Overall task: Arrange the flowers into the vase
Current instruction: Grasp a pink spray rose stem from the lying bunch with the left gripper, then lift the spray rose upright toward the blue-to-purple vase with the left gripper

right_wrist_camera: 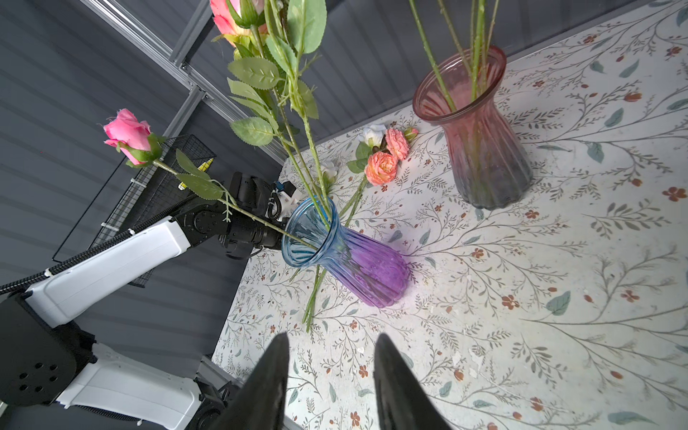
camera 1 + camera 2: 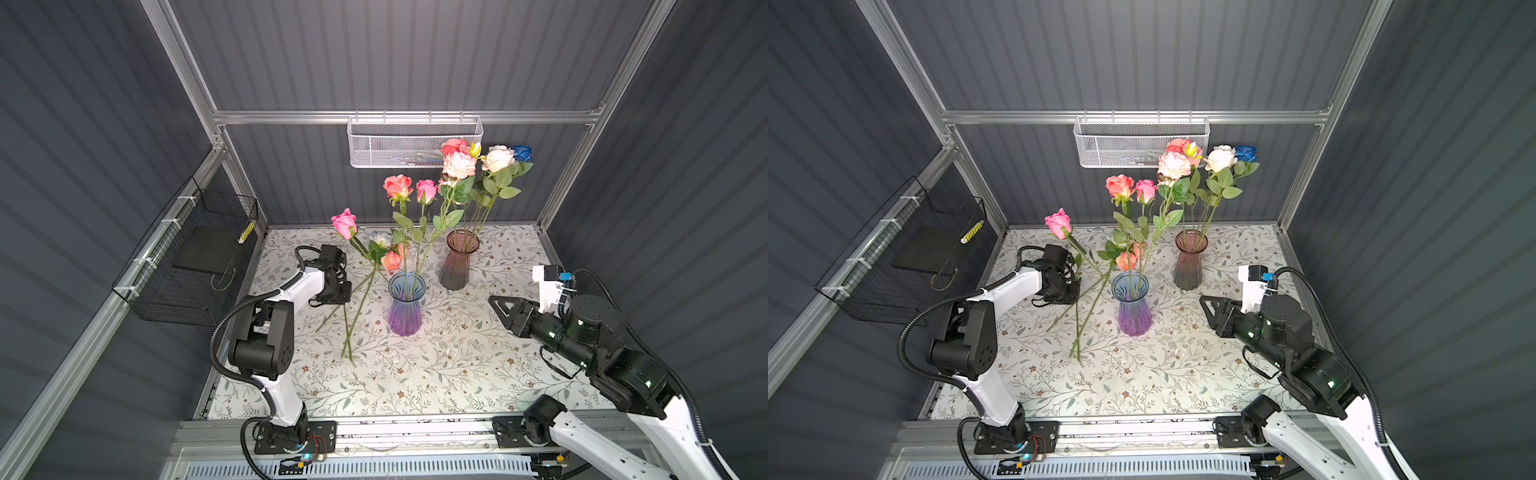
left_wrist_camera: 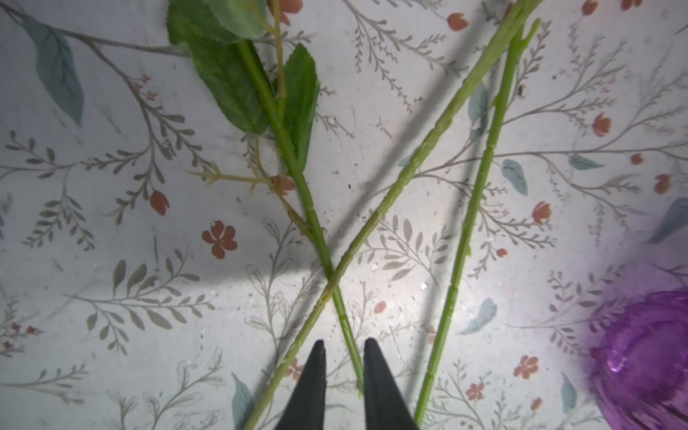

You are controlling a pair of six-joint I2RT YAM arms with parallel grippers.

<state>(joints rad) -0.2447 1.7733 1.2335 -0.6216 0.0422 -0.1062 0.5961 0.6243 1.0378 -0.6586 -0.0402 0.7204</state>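
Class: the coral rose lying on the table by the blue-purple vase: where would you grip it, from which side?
Probably its bare lower stem, from straight above, jaws across it. The coral rose lies flat; that stretch is thin and leafless, while the head is crowded by other blooms.

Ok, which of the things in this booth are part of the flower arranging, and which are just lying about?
For the job: loose roses on the table, blue-purple vase, red vase, standing roses in both vases.
Just there: white mesh basket, black wire basket on the side rail.
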